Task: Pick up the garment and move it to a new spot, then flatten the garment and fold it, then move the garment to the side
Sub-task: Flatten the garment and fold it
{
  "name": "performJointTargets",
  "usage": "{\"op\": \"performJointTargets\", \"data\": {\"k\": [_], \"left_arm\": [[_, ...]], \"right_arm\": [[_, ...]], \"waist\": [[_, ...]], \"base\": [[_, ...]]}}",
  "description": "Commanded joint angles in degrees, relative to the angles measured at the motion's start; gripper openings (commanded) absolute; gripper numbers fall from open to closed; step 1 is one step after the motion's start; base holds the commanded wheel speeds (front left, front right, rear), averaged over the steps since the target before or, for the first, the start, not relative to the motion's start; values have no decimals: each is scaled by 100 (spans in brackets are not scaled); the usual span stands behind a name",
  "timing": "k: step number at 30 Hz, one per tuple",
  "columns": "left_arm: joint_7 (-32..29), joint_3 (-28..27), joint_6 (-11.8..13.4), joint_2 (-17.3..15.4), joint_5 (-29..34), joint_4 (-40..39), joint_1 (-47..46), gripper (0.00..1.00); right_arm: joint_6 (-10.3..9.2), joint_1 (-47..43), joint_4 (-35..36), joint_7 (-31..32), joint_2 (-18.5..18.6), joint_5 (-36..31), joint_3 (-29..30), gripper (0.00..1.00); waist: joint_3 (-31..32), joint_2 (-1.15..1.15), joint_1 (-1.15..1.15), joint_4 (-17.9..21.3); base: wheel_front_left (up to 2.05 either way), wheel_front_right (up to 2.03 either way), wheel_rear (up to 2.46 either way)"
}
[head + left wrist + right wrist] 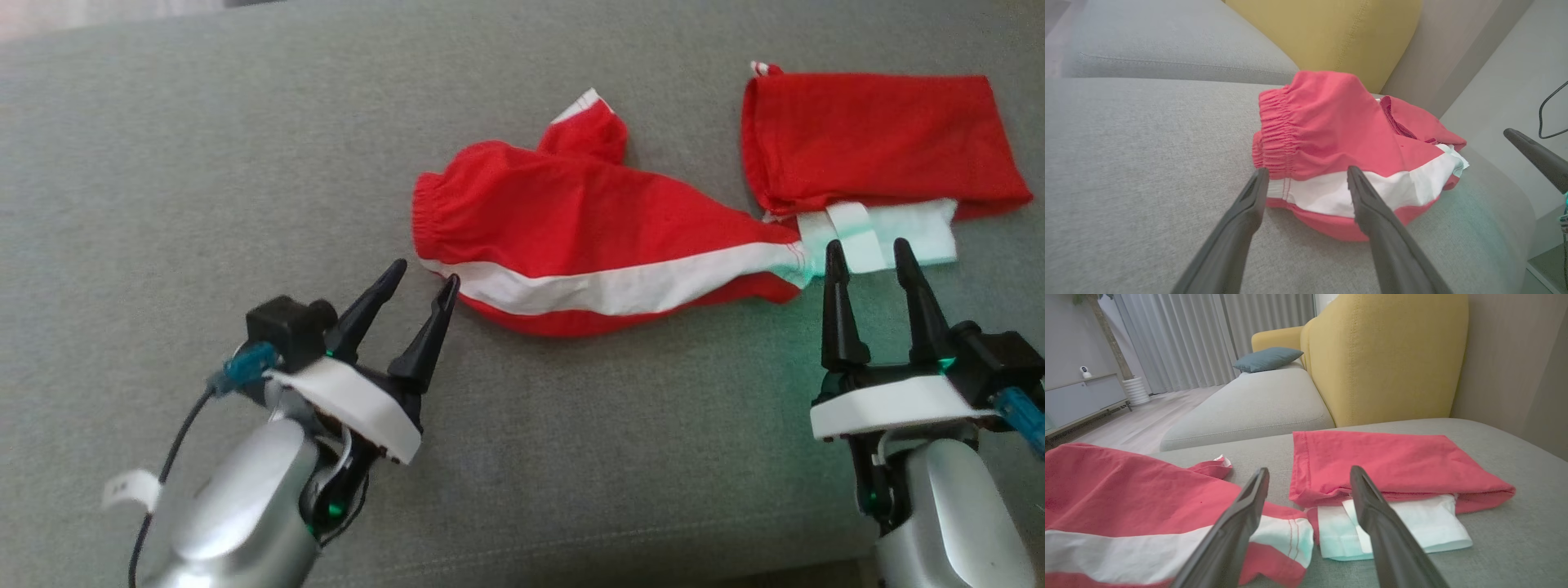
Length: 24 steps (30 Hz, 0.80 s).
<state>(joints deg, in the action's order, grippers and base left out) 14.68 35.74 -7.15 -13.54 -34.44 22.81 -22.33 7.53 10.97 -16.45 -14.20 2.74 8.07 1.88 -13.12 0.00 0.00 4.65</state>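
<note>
Lying crumpled on the grey fabric sofa seat (pixel 245 163), the red cloth garment with a white side stripe (pixel 588 229) is held by neither claw. Left claw (pixel 424 273): fingers spread, empty, tips just beside the garment's elastic waistband end. Right claw (pixel 868 245): fingers spread, empty, tips at the white fabric under a separate folded red cloth, beside the garment's end opposite the waistband; contact cannot be determined.

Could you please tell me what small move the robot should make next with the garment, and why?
Probably ease the left gripper forward and close it on the elastic waistband. It and the right gripper stand open, holding nothing; the garment lies crumpled on the sofa, and the left gripper sits just short of the waistband.
</note>
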Motion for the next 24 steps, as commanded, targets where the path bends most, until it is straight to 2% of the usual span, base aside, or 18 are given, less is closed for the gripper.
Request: {"op": "performJointTargets", "data": {"k": [1, 13, 24], "left_arm": [[32, -110, -34, -159, -72, -84, -286, 100], [32, 361, -34, -395, -655, 372, -810, 100], [32, 696, -34, -467, -840, 616, -1140, 100]], "right_arm": [[-4, 36, 222, -52, 14, -28, -128, 100], [-4, 84, 274, -59, 14, -29, -90, 100], [-4, 171, 252, -66, 14, 4, -113, 100]], "waist": [[-86, 0, 0, 82], [-283, 0, 0, 156], [-427, 0, 0, 220]], "base": [[0, 0, 0], [0, 0, 0], [0, 0, 0]]}}
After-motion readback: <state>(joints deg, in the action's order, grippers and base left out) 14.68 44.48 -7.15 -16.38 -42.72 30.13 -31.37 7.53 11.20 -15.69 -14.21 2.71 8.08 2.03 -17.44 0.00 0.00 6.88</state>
